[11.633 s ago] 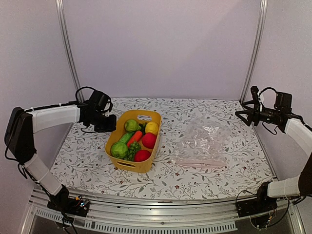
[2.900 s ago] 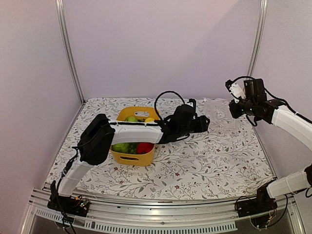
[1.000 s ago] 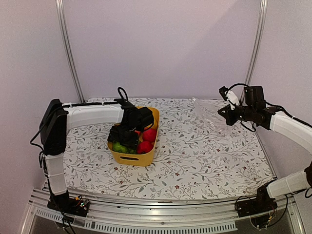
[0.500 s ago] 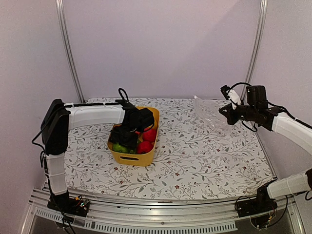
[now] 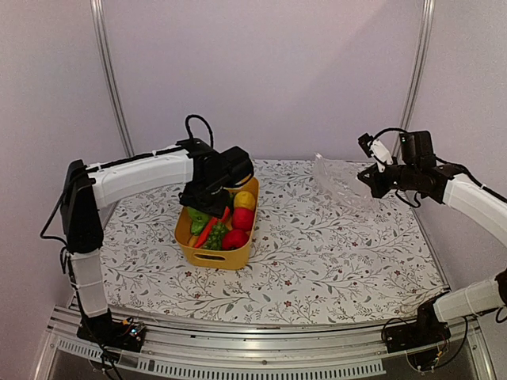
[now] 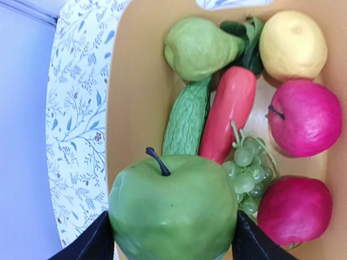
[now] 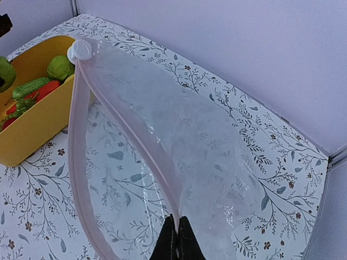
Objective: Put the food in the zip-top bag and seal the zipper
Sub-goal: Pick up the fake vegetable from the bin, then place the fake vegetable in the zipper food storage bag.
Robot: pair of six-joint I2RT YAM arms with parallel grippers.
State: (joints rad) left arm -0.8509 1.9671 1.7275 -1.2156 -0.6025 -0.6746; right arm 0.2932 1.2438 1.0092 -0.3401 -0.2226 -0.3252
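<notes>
My left gripper point(image 6: 173, 238) is shut on a green apple point(image 6: 173, 208), held just above the yellow tub point(image 6: 135, 81). Other food lies in the tub: a green pear point(image 6: 198, 47), a lemon point(image 6: 293, 46), two red fruits point(image 6: 303, 116), a red-orange carrot point(image 6: 230, 116), a bumpy green gourd point(image 6: 187, 119) and grapes point(image 6: 249, 173). At the far right, my right gripper point(image 7: 177, 238) is shut on the pink zipper point(image 7: 143, 135) of the clear zip-top bag point(image 7: 179, 141). The bag hangs lifted with its mouth gaping toward the tub.
The tub point(image 5: 214, 257) stands left of centre on the flower-patterned table point(image 5: 333, 253). The left arm point(image 5: 135, 174) arches over the tub from the left. The lifted bag point(image 5: 337, 178) hangs over the table's far right. Metal posts stand at both back corners.
The left gripper has closed on the green apple and risen out of the tub with it. The right gripper has lifted the bag.
</notes>
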